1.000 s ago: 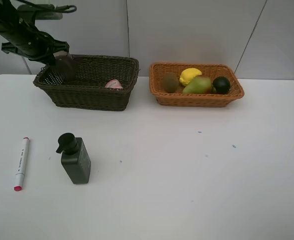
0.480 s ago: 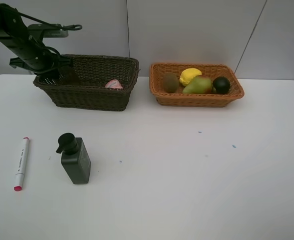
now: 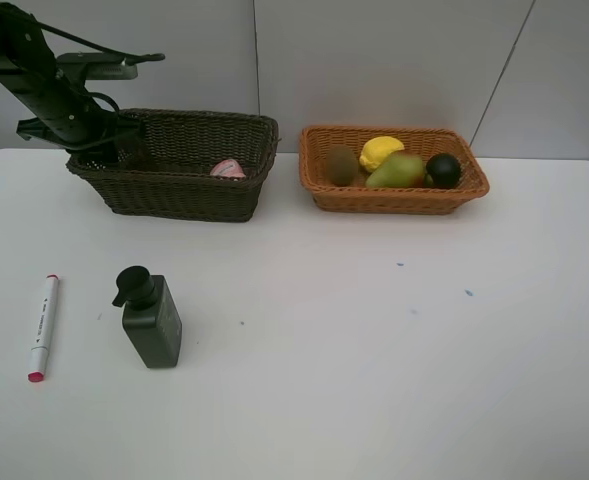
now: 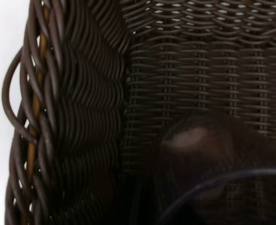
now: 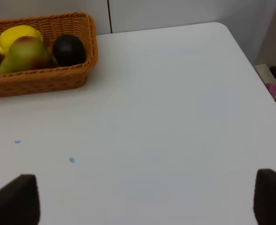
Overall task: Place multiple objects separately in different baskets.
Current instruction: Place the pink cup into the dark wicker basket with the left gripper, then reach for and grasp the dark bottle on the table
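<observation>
Left pincer (image 3: pixel 122 143) is down inside the left end of the dark brown basket (image 3: pixel 184 190), jaws narrow, apparently pinching the wall of the translucent mauve cup (image 4: pixel 198 150), which sits low against the basket's weave, well apart from the pink bottle (image 3: pixel 228 168) at the basket's other end. Release advice: settle the cup on the basket floor, open fully, lift straight up clear of the rim. Right pincer (image 5: pixel 142 201) is wide, empty, far right of the basket.

- At ten o'clock we see our left arm (image 3: pixel 49 95): matte black, jointed links.
- Thin black cables (image 3: pixel 74 42) trail along it.
- Our right fingertips (image 5: pixel 16 199) look dark and blocky.
</observation>
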